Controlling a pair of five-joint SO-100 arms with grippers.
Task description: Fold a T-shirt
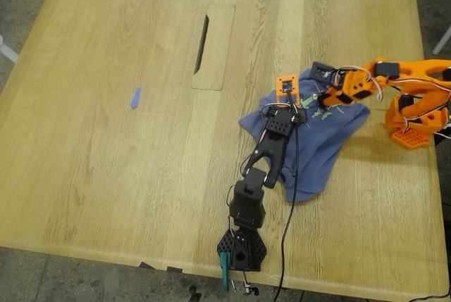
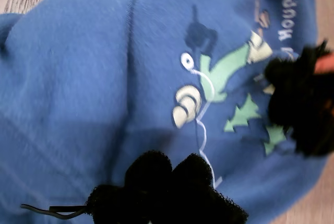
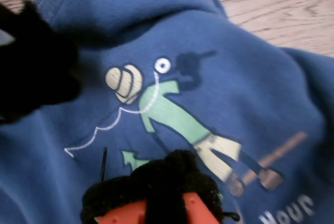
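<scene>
Oak table (image 1: 106,140), both arms over a rumpled T-shirt (image 1: 320,147).

In the exterior view the shirt lies bunched toward that view's right, no neat fold showing, so folding looks barely begun. The first wrist view shows my first gripper (image 2: 232,148) spread wide above the chest print (image 2: 219,88). The second wrist view shows my second gripper (image 3: 99,130) likewise wide apart, holding nothing.
</scene>
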